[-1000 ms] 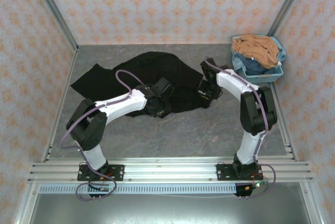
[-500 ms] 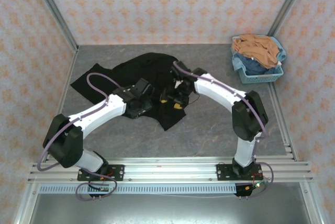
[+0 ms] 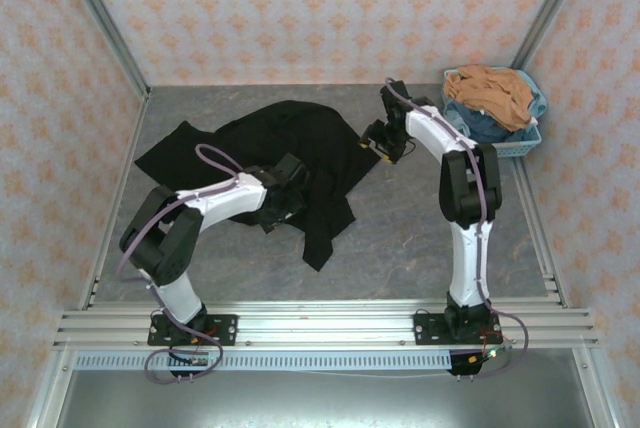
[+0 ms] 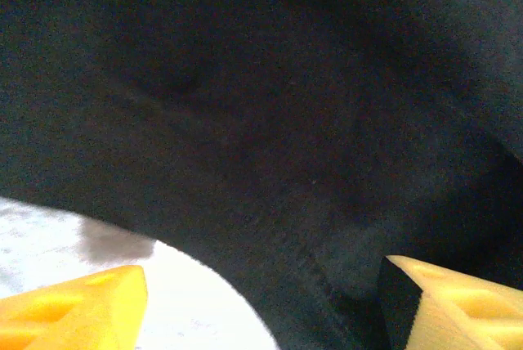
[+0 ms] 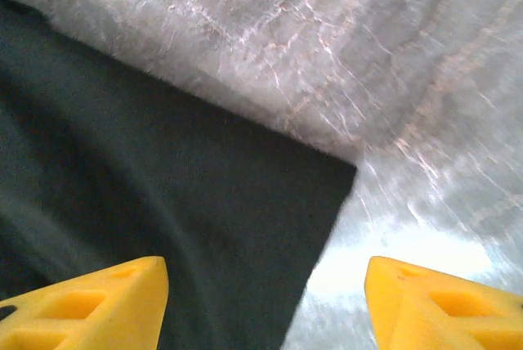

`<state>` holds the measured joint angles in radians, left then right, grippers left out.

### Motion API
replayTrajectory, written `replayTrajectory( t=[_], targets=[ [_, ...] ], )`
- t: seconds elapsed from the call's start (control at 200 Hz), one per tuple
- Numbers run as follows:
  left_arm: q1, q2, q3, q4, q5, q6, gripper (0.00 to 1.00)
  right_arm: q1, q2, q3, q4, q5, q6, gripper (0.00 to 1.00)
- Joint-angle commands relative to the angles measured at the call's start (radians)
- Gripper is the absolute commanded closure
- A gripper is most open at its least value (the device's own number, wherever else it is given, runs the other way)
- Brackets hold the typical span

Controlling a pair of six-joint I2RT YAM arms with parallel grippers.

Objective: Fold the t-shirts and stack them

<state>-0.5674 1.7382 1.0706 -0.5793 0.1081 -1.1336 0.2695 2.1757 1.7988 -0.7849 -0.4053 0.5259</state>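
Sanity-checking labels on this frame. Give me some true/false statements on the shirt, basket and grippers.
1. The shirt lies unfolded on the table. True.
2. The basket is empty. False: it holds clothes.
3. The right gripper is shut on the shirt. False: its fingers stand apart above the shirt's edge.
4. The left gripper is open over black fabric. True.
5. The basket stands at the far left. False: it is at the far right.

Bare table (image 3: 430, 238) beside t-shirt (image 3: 300, 133); basket (image 3: 500, 146) far right
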Motion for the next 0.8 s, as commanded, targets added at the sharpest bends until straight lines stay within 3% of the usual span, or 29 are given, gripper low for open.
replayTrajectory(
  t=[0.0,0.04,0.1,0.17,0.225,0.305,0.52,0.796],
  targets=[
    [0.008,0.061,0.058,0.022,-0.007,-0.007,0.27,0.011,0.065,0.054,-0.027,-0.004,-0.019,0.38],
    [0.009,0.085,0.073,0.011,-0.020,-0.001,0.32,0.012,0.089,0.063,-0.026,-0.008,-0.013,0.40],
    [0.014,0.114,0.084,0.012,-0.030,0.011,0.48,0.014,0.120,0.074,-0.023,-0.020,-0.002,0.49],
    [0.021,0.139,0.094,0.007,-0.051,0.028,0.81,0.014,0.136,0.067,-0.012,-0.034,0.022,0.65],
    [0.030,0.149,0.098,0.004,-0.060,0.042,1.00,0.010,0.131,0.054,0.002,-0.036,0.044,0.80],
    [0.041,0.136,0.107,-0.001,-0.073,0.065,1.00,0.001,0.082,0.021,0.023,0.009,0.076,1.00],
    [0.040,0.079,0.199,0.011,-0.048,0.182,1.00,-0.088,-0.201,-0.101,0.091,0.166,0.125,1.00],
    [0.042,0.025,0.314,-0.034,-0.042,0.221,1.00,-0.086,-0.435,0.026,-0.020,0.296,0.032,1.00]
  ],
)
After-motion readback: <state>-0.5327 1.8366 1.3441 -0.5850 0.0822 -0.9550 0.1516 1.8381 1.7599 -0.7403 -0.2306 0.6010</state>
